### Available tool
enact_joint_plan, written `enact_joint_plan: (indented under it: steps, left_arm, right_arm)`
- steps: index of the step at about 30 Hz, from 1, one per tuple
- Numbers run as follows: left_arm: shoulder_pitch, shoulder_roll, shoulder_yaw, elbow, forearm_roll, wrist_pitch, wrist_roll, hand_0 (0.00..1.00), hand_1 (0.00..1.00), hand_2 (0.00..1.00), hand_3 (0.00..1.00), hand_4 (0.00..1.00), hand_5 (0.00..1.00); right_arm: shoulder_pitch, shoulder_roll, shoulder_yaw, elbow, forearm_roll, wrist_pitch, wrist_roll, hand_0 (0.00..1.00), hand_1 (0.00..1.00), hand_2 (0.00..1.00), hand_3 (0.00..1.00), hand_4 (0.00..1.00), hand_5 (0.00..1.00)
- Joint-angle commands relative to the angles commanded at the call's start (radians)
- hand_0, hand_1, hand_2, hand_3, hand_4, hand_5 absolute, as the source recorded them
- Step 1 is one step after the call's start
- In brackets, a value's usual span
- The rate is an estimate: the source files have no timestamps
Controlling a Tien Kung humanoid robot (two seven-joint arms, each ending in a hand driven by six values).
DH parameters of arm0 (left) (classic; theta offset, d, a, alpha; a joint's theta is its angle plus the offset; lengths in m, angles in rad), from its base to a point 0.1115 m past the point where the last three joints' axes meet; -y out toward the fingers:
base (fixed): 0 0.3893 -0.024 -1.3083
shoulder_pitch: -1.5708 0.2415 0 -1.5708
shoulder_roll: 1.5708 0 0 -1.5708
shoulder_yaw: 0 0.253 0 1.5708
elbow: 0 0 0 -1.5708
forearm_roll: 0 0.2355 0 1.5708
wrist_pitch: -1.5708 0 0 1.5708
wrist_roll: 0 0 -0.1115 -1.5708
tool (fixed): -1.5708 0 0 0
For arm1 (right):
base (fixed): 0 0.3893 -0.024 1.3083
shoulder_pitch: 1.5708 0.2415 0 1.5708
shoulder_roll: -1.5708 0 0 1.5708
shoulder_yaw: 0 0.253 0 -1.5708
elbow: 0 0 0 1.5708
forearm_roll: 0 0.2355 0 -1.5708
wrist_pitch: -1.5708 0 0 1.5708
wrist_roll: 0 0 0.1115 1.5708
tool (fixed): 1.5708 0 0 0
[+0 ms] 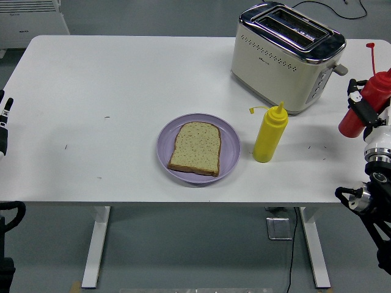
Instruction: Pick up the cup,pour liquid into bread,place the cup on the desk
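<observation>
Two squeeze bottles in view, no cup as such; red squeeze bottle [366,102] at right edge of frame, tilted, nozzle end up and to the right, thin cap strap rising above it; right hand [366,113] wrapped around its middle, black fingers [355,93] across the red body, bottle lifted clear of the white table [110,91]; right forearm and wrist joints drop from the hand toward the lower right corner; red bottle sits right of the toaster [287,55] and well apart from the plate.

Yellow squeeze bottle [269,134] stands upright on the table, just right of the purple plate [165,143], in front of the toaster; its cap hangs off to the left on a short strap; nothing touching it.

Bread [195,148], one slice, lies flat in the plate's middle, crust edge toward the near side; surface looks dry and plain.

Toaster cream with chrome top, two slots, set at far right of the table, angled; black cable trails off behind it at the top edge.

Left hand [3,125] at far left edge, beside the table, mostly cut off by the frame; cannot tell whether it is clenched or relaxed; it holds nothing visible.

Table legs and a floor cable visible beneath.
</observation>
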Motion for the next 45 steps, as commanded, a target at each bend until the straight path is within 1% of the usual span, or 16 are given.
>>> enact_joint_plan:
  steps: [4,7,8,13,14,16,25,34,44,45]
  left_arm:
    - [0.001,0.0,0.0,0.0,0.0,0.0,0.0,0.835,0.843,0.859,0.746,0.665,0.998]
    - [0.001,0.0,0.001,0.0,0.0,0.0,0.0,0.835,0.843,0.859,0.746,0.665,0.998]
    - [0.002,0.0,0.002,0.0,0.0,0.0,0.0,0.836,0.842,0.859,0.744,0.665,0.998]
    - [0.003,0.0,0.006,0.001,0.0,0.0,0.0,0.836,0.842,0.859,0.744,0.665,0.998]
    - [0.003,0.0,0.007,0.001,0.0,0.0,0.0,0.835,0.842,0.858,0.743,0.664,0.998]
    - [0.004,0.0,0.008,0.001,0.001,0.0,-0.001,0.835,0.842,0.858,0.743,0.664,0.998]
    - [0.006,0.001,0.011,0.001,0.001,0.0,-0.001,0.835,0.842,0.857,0.741,0.663,0.998]
    - [0.009,0.001,0.011,0.001,0.001,0.0,-0.001,0.835,0.841,0.855,0.738,0.664,0.998]
    - [0.006,0.0,0.007,0.001,0.0,0.001,-0.001,0.835,0.841,0.855,0.736,0.664,0.998]
    - [0.006,0.0,0.007,0.001,0.0,0.001,-0.001,0.834,0.839,0.853,0.735,0.665,0.998]
  right_arm:
    - [0.002,0.004,-0.049,-0.017,0.036,0.0,0.046,0.057,0.121,0.274,0.349,0.647,0.056]
    - [0.004,0.005,-0.081,-0.025,0.049,0.0,0.06,0.057,0.121,0.274,0.349,0.647,0.056]
    - [0.004,0.006,-0.089,-0.028,0.051,0.0,0.064,0.067,0.137,0.279,0.349,0.646,0.057]
    - [0.011,0.014,-0.144,-0.054,0.077,0.0,0.104,0.067,0.137,0.279,0.349,0.646,0.057]
    - [0.012,0.015,-0.153,-0.057,0.083,0.0,0.108,0.104,0.178,0.289,0.349,0.645,0.059]
    - [0.011,0.017,-0.165,-0.059,0.091,0.0,0.116,0.104,0.178,0.289,0.349,0.645,0.059]
    - [0.016,0.025,-0.193,-0.066,0.103,0.0,0.127,0.111,0.179,0.29,0.349,0.643,0.063]
    - [0.033,0.04,-0.21,-0.12,0.11,0.0,0.141,0.116,0.179,0.291,0.349,0.643,0.067]
    - [0.04,0.049,-0.209,-0.137,0.12,0.0,0.152,0.119,0.186,0.298,0.349,0.644,0.071]
    - [0.041,0.049,-0.209,-0.139,0.122,0.0,0.153,0.126,0.199,0.306,0.35,0.643,0.071]
